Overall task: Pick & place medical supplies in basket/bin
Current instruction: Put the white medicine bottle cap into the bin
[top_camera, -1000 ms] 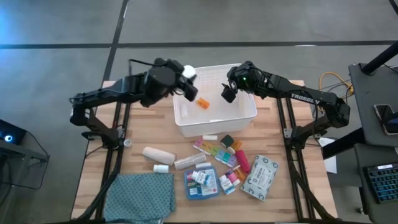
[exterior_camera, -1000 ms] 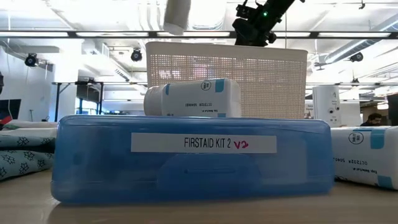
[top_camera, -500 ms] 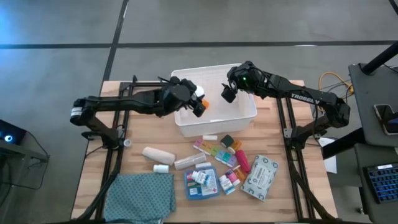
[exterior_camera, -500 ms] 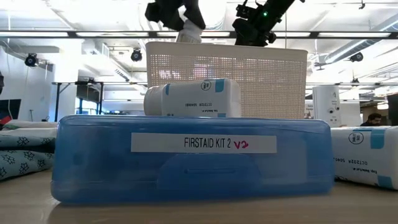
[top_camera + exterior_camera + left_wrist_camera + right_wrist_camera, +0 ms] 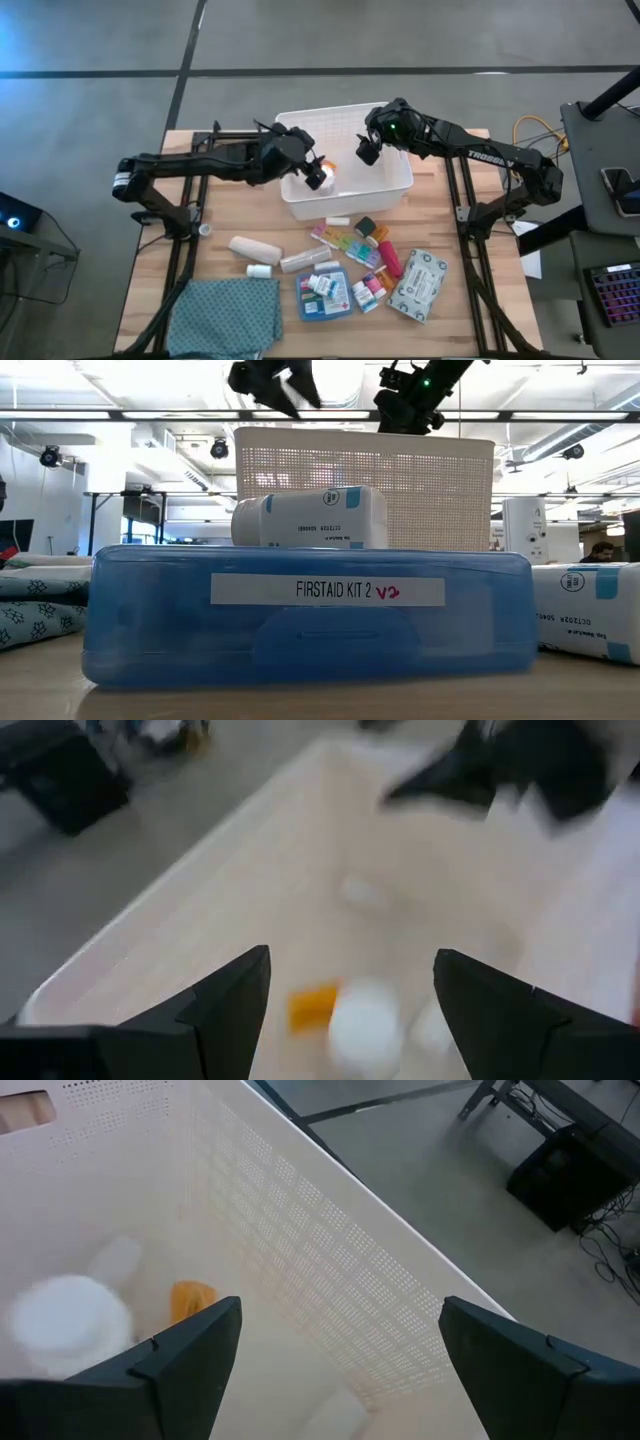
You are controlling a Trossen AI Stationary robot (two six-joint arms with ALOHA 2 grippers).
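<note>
The left gripper (image 5: 317, 176) now hangs over the left part of the white bin (image 5: 400, 180), and its fingers stand apart with nothing between them. A second ago it carried a white bottle (image 5: 362, 1022) above the bin's far left corner; half a second ago the bottle was still at its tip. Now that bottle shows blurred below the spread fingers, beside an orange container (image 5: 313, 1004) on the bin floor, so it looks just let go, though I cannot tell whether it has come to rest. That counts as one more supply delivered.

The right gripper (image 5: 368, 151) has not moved in that time; it waits over the bin's middle, fingers wide and empty.

Most supplies remain on the table between the bin and the near edge: a pill organiser (image 5: 348, 243), a blue first-aid box (image 5: 324, 293) and a wipes pack (image 5: 419, 284), so the task is far from done.
</note>
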